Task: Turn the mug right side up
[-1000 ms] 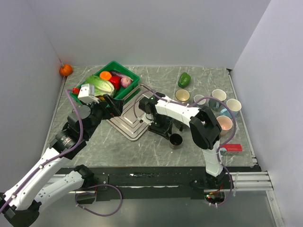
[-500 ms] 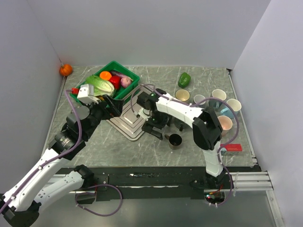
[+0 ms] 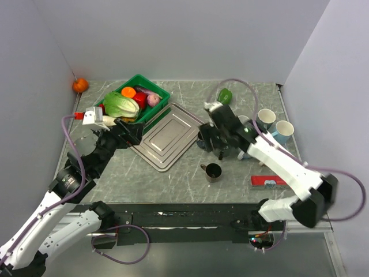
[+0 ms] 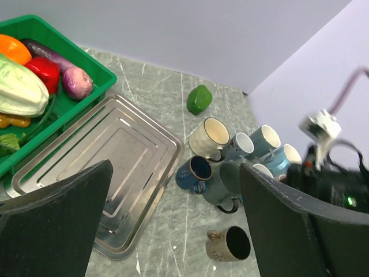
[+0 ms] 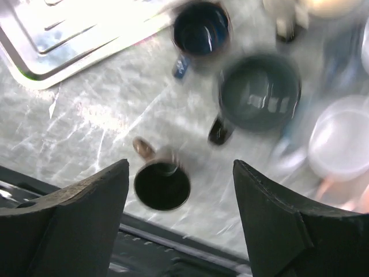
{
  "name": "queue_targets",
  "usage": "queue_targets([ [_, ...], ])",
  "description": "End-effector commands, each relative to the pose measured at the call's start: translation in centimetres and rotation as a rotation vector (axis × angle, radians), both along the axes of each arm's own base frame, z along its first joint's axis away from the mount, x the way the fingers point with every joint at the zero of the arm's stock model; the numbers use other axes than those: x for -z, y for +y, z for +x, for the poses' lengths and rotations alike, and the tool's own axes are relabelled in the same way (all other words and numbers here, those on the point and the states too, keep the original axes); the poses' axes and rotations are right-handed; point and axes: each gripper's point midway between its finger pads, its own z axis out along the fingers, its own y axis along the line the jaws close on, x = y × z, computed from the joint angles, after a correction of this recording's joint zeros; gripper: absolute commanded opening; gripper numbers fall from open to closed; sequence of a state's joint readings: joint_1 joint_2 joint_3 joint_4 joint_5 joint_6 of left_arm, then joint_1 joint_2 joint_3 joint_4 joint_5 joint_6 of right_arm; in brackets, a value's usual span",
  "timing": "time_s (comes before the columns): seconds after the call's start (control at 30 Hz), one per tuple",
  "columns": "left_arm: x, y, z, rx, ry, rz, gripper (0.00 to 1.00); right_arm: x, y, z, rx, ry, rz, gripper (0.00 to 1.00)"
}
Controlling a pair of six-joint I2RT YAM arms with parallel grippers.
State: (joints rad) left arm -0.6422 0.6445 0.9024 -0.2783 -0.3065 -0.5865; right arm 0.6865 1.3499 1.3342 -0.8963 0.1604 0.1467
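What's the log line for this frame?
mug: upright, mouth up, on table | right gripper: open, empty, clear of mug | left gripper: open, empty | task: still under way

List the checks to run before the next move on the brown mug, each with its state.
1. Brown mug mouth up: ok.
2. Right claw open, holding nothing, clear of the brown mug: ok.
3. Left claw open and empty: ok.
4. Brown mug standing apart from the teal mug and blue mug: ok.
5. Right claw motionless: no; its wrist view is blurred.
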Motion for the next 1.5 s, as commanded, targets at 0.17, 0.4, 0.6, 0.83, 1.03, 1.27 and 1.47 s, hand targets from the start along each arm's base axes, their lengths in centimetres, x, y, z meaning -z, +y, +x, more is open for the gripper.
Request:
queue_targets([
  [0.17,0.2,-1.7,0.4,0.065,0.007,0.019,0.96,5.6,-2.7,-4.9,0.416,0.065,0.248,0.75],
  [0.4,1.0,-2.6,1.1,0.085,0.037,0.025,0.96,8.4,-2.9,-4.9,0.445,0.089,0.219,0.64],
  [0.6,1.7,-2.7,1.3,0.078,0.057,0.038,0.96,9.9,-2.6,-4.2,0.468,0.09,0.212,0.49],
  [0.83,2.0,-2.4,1.3,0.068,0.063,0.048,0.96,10.7,-3.2,-3.9,0.469,0.09,0.156,0.43],
  [1.03,2.5,-2.6,1.4,0.071,0.07,0.05,0.96,12.0,-3.2,-4.1,0.439,0.115,0.12,0.4],
  [1.27,2.5,-2.6,1.4,0.074,0.07,0.06,0.96,12.2,-2.8,-2.8,0.342,0.067,0.037,0.32],
  [1.47,2.6,-2.7,1.4,0.078,0.075,0.067,0.96,10.6,-1.6,-1.1,0.245,-0.018,0.035,0.09],
])
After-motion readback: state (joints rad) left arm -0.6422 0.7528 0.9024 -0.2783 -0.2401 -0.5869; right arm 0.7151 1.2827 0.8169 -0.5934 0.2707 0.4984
